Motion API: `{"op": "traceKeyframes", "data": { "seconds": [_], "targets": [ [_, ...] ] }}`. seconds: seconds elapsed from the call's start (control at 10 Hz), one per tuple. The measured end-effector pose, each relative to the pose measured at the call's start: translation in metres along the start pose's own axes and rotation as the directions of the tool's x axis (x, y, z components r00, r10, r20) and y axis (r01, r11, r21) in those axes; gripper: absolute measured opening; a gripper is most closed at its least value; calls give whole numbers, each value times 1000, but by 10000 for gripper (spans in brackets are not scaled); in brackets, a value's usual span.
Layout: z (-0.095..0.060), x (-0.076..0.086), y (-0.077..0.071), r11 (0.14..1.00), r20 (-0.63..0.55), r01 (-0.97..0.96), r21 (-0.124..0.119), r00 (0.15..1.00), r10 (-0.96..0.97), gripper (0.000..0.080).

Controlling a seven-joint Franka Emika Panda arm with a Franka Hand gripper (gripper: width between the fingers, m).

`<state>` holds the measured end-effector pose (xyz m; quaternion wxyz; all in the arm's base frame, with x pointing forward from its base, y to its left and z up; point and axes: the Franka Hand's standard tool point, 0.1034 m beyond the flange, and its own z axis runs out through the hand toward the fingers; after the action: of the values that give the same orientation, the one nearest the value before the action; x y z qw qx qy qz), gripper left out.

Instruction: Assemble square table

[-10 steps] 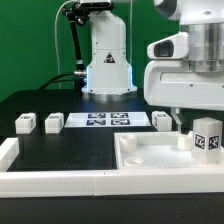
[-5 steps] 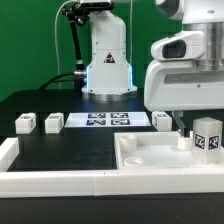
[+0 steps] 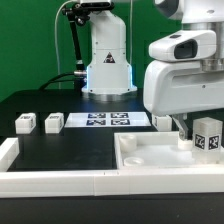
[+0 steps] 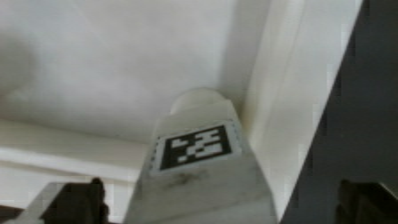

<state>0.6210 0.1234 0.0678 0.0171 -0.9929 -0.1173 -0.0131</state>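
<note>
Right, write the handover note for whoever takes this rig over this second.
End effector: open. Its fingers straddle a tagged leg with a gap on each side, so nothing is gripped.
Tabletop: at the exterior view's right, under the arm. An upright leg stands in it, probably the same leg.
Loose: first leg and second leg on the exterior view's left of the marker board, third leg on its right.
Done: at most one leg placed. Whether it is screwed in does not show.
Left: the three loose legs, and checking the first.
</note>
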Motion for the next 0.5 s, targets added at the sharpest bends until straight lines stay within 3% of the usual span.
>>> {"op": "traceKeyframes", "data": {
  "seconds": [0.2,0.3,0.5],
  "targets": [
    [0,0,0,1000,0,-2,0,1000,2,383],
    [0,0,1,1000,0,-2,-1,1000,2,288],
    [0,0,1,1000,0,-3,-1,1000,3,289]
  ]
}}
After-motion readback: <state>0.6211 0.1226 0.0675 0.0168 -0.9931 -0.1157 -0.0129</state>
